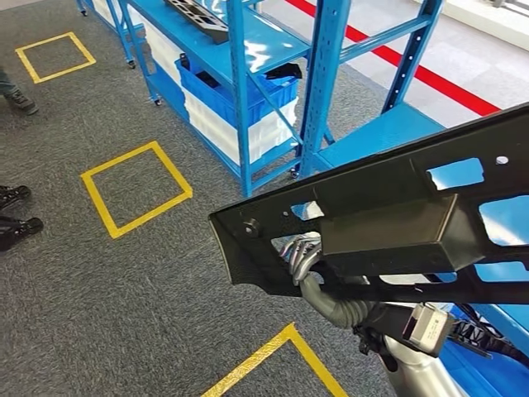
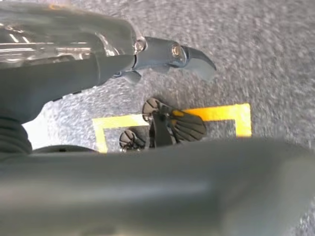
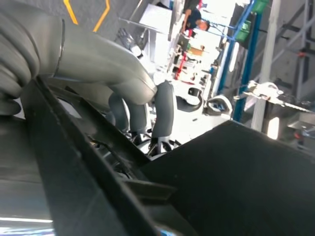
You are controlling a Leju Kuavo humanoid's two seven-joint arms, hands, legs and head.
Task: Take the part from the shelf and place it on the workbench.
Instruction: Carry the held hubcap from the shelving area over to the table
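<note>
Carry step — right hand (image 1: 303, 258) grips part (image 1: 387, 219), beside shelf (image 1: 243, 91); left hand (image 2: 174, 54) state indeterminate (workbench next).

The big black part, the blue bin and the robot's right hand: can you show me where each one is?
black part (image 1: 380, 227): head view, on its boxy middle section.
blue bin (image 1: 234, 95): head view, on its front wall, low in the shelf.
right hand (image 1: 302, 255): head view, on the silver fingers gripping the part's lower bar.

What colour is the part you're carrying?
Black, matte; the part shows best in the head view.
</note>
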